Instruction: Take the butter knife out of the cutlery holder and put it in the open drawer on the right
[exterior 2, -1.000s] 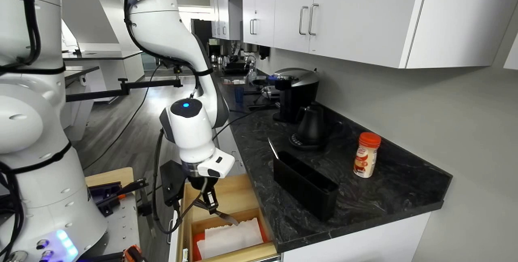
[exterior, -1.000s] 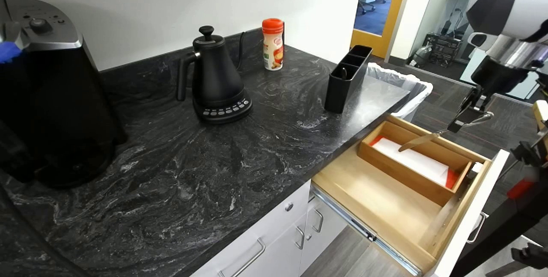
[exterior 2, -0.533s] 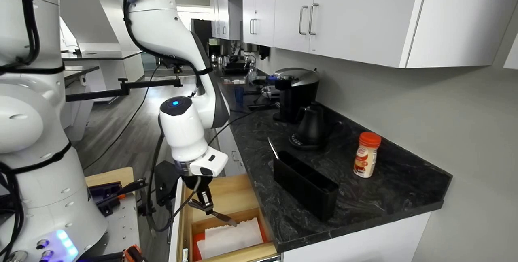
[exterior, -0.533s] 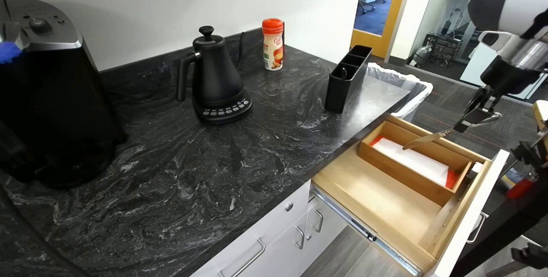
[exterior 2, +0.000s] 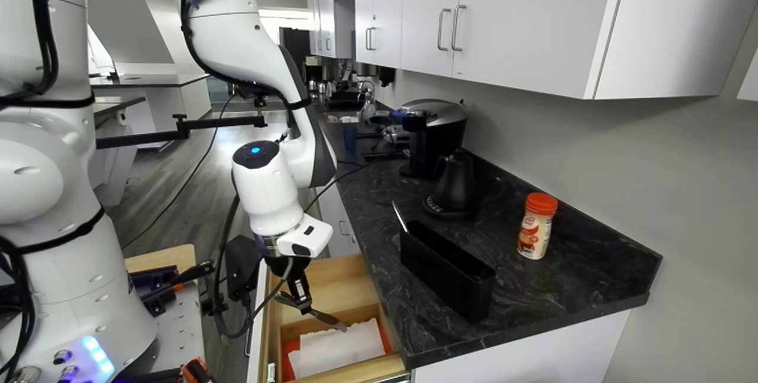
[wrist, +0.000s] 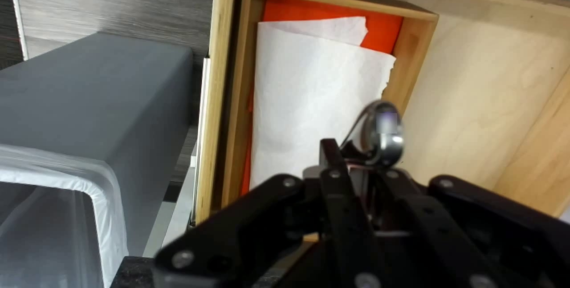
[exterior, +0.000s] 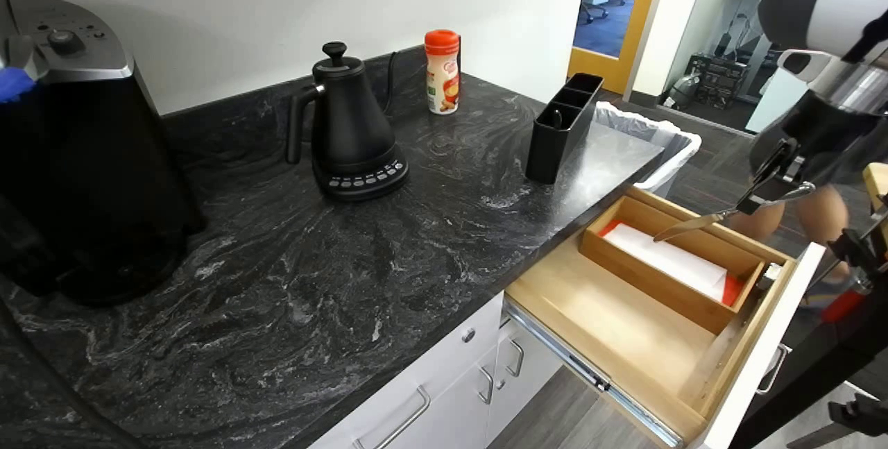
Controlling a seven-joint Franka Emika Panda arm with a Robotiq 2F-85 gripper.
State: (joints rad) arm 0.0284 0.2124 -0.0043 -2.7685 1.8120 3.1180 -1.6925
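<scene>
Well to the left of the open drawer (exterior: 631, 303), a black and silver coffee machine (exterior: 69, 150) stands on the dark counter (exterior: 416, 310). Next, closer to the drawer, a black kettle (exterior: 354, 123) sits on its buttoned base. A red-capped bottle (exterior: 442, 85) stands upright at the back of the counter, well apart from the drawer. The cutlery holder (exterior: 548, 150) stands upright on the counter near the drawer; in an exterior view a thin silvery utensil (exterior 2: 400, 217) leans out of one end of it. Beyond the drawer's far side is a grey bin (wrist: 98, 96) with a white liner. Along that same side, inside the drawer, lies a wooden tray (exterior: 652, 281) with white paper (exterior: 666, 258) over something red (exterior: 732, 289). The butter knife (exterior: 687, 225) is out of the holder and above this tray, its blade slanting down toward the paper; whether the tip touches the paper I cannot tell. Furthest right, the gripper (exterior: 757, 199) hangs tilted over the drawer, its fingers clamped on the knife.
</scene>
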